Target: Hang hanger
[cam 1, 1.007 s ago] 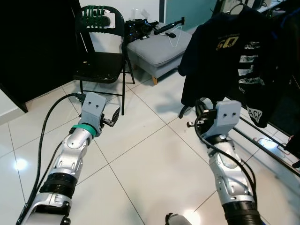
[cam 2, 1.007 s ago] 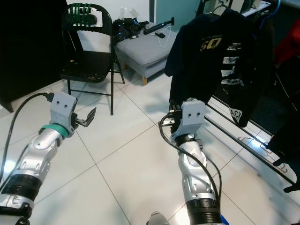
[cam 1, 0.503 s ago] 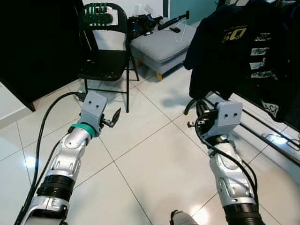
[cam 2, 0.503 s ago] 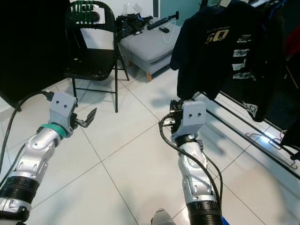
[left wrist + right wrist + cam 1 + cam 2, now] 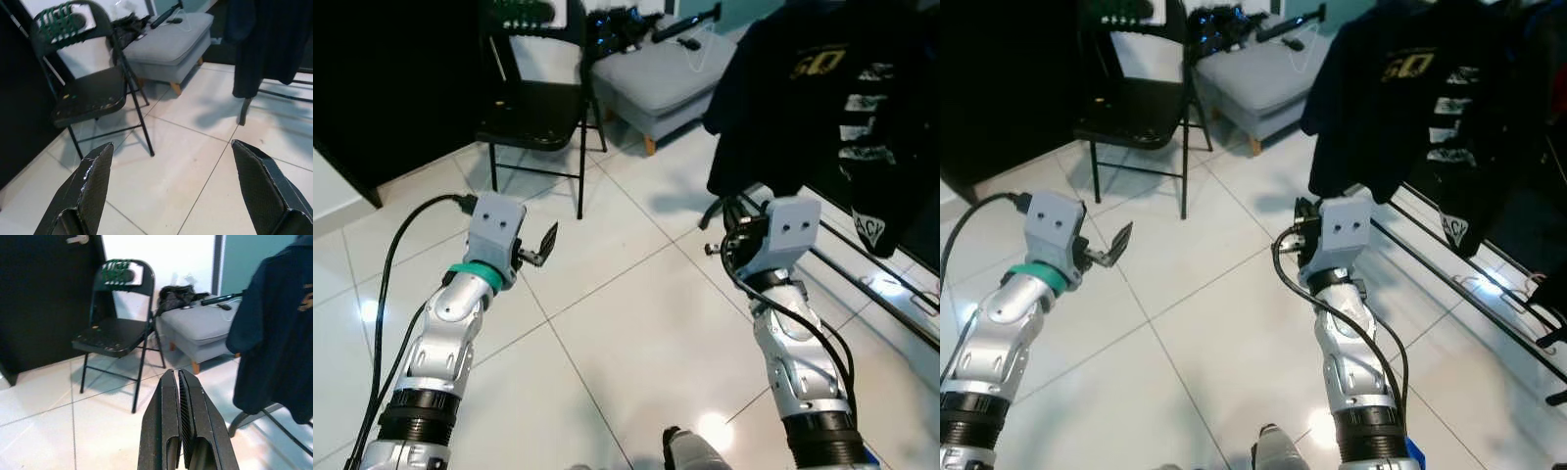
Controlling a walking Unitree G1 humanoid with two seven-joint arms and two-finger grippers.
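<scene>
A black printed T-shirt point(image 5: 822, 108) hangs on a clothes rack point(image 5: 1469, 284) just beyond and right of the right gripper point(image 5: 182, 431), whose fingers are pressed together on nothing. The hanger itself cannot be made out. A grey ottoman point(image 5: 168, 46) and a black folding chair point(image 5: 90, 93) stand ahead of the left gripper point(image 5: 176, 196), its fingers spread wide, empty, above the white tiled floor point(image 5: 626, 323).

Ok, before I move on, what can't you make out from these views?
- Hanger under the dark T-shirt: cut off by the top edge in both eye views.
- Right gripper: hidden behind its wrist housing in the eye views.
- Dark items on the grey ottoman: too small to identify.
- Green strip on the folding chair backrest: too small.
</scene>
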